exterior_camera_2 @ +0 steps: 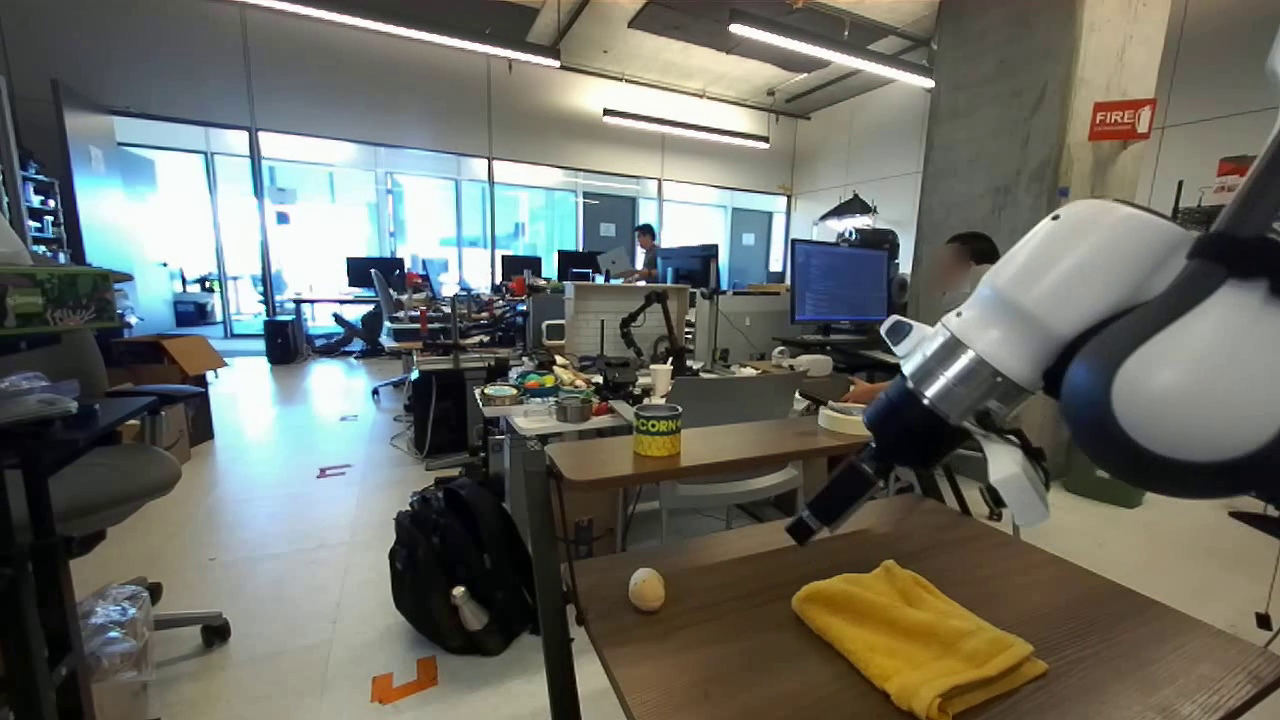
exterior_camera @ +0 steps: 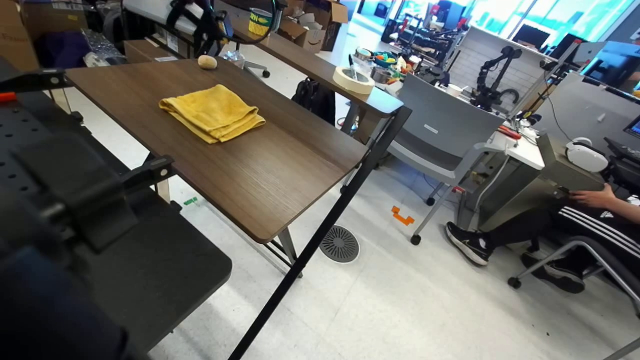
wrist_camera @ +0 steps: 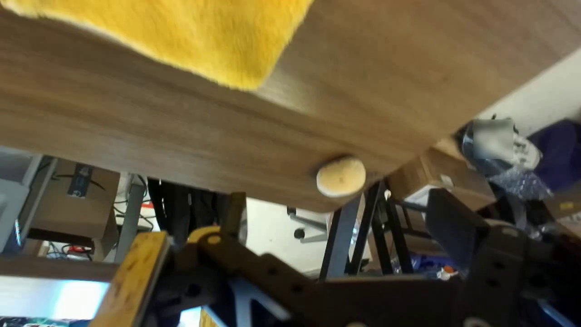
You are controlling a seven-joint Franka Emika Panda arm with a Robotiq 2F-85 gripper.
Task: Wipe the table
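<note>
Table [exterior_camera: 280,180]: dark brown, at 10 o'clock in an exterior view.
Cloth [exterior_camera: 212,114]: yellow, folded (layers at 5 o'clock, same view), on the table.
Gripper [wrist_camera: 342,217]: fingers spread wide, apart from the cloth.
Ovoid [exterior_camera: 207,62]: pale, on the table, at the cloth's 12 o'clock, same view.

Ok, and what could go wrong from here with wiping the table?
The pale rounded object sits near the edge of the table, so a wiping stroke might roll it off. The yellow cloth lies folded in layers, so the open pincer might catch only the top one.
</note>
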